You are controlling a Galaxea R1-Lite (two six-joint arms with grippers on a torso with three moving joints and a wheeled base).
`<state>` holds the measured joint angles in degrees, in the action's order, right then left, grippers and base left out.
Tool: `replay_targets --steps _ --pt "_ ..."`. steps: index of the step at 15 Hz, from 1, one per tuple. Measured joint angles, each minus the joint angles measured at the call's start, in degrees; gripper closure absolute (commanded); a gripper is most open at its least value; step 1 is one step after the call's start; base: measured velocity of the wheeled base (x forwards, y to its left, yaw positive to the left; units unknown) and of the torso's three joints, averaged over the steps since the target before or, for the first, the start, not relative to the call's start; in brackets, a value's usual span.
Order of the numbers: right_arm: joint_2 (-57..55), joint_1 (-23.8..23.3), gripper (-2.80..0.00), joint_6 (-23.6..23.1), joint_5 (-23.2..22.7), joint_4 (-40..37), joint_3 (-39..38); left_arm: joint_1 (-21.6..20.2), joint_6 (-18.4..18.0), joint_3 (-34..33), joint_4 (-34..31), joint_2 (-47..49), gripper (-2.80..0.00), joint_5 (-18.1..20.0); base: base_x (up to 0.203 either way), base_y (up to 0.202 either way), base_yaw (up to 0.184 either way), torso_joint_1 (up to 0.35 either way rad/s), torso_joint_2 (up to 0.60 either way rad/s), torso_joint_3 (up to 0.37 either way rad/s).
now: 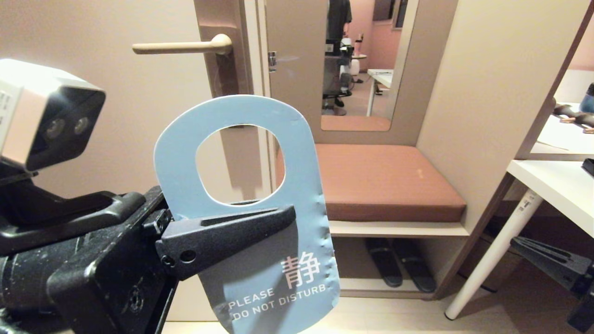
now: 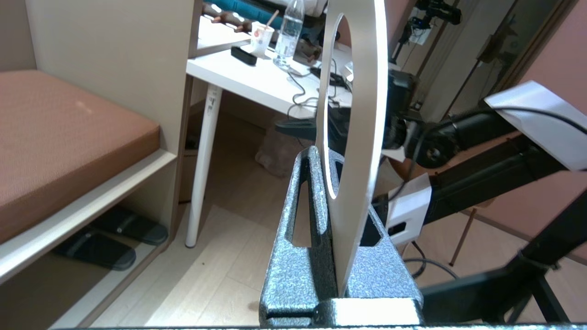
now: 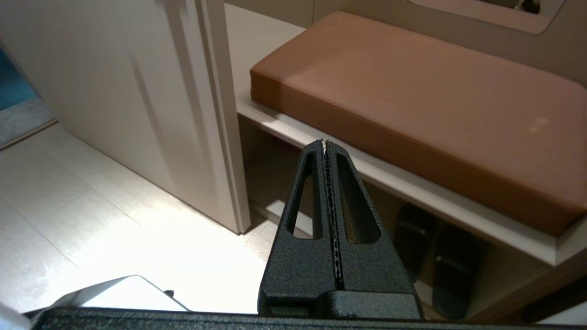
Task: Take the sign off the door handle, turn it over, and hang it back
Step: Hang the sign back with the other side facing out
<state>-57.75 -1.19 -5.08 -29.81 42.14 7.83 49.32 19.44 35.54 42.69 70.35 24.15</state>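
One sign [image 1: 297, 153], one door handle [image 1: 181, 46], one brown seat cushion [image 1: 385, 181] and one wall mirror [image 1: 357, 60]. Two black slippers [image 1: 399, 266] lie on the shelf under the cushion. Two grippers: left [image 1: 278, 218], right [image 3: 324, 146]. On the white desk [image 2: 257, 80]: one water bottle [image 2: 289, 32], one paper cup [image 2: 261, 39].

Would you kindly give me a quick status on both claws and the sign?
Left claw shut on sign, held off door handle. Right claw shut, empty, low near bench cushion. Handle bare, nothing blocking it.
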Motion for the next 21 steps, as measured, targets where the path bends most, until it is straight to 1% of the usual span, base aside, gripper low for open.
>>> replay_targets --steps 2,4,6,9,10,13,15,16,19,21 --pt "3.73 -0.1 0.0 0.48 0.26 -0.11 -3.32 0.06 0.01 -0.92 -0.02 -0.71 0.0 -0.01 0.0 0.0 0.0 0.0 0.0 0.0" --pt "8.59 -0.15 0.0 0.66 2.18 -2.08 -5.97 0.1 0.01 -1.95 0.02 -1.37 0.0 0.01 0.0 0.0 0.0 0.0 0.0 0.0" --pt "14.48 -0.15 0.0 0.71 6.34 -7.64 -7.13 0.1 -0.06 -2.74 0.05 -1.61 0.0 0.04 0.0 0.0 0.0 0.0 0.0 0.0" --pt "22.95 -0.15 0.0 0.76 14.45 -18.99 -7.72 0.06 -1.13 -3.14 0.04 -1.47 0.0 -0.03 0.0 0.0 0.0 0.0 0.0 0.0" --pt "25.18 -0.15 0.0 0.77 16.45 -21.9 -7.75 0.06 -1.28 -3.39 0.05 -1.47 0.0 -0.01 0.0 0.0 0.0 0.0 0.0 0.0" --pt "31.62 -0.15 0.0 0.68 19.23 -29.94 -7.83 0.06 -1.26 -3.82 0.0 -1.55 0.0 -0.03 0.0 0.0 0.0 0.0 0.0 0.0" --pt "35.95 -0.15 0.0 0.68 20.59 -33.69 -7.64 0.01 -1.25 -4.23 0.0 -1.64 0.0 -0.06 0.0 0.0 0.0 0.0 0.0 0.0" --pt "38.41 -0.14 0.0 0.68 21.69 -36.54 -7.02 0.01 -1.28 -4.6 0.02 -1.74 0.0 -0.1 0.0 0.0 0.0 0.0 0.0 0.0" --pt "46.1 0.68 0.0 0.73 27.25 -46.09 -5.51 -0.01 -1.31 -5.09 -0.06 -2.5 0.0 -0.12 0.0 0.0 0.0 0.0 0.0 0.0" --pt "50.6 1.16 0.0 1.38 28.5 -49.59 -5.06 -0.11 -1.33 -5.79 -0.2 -3.66 0.0 -0.35 0.0 0.0 0.0 0.0 0.0 0.0"
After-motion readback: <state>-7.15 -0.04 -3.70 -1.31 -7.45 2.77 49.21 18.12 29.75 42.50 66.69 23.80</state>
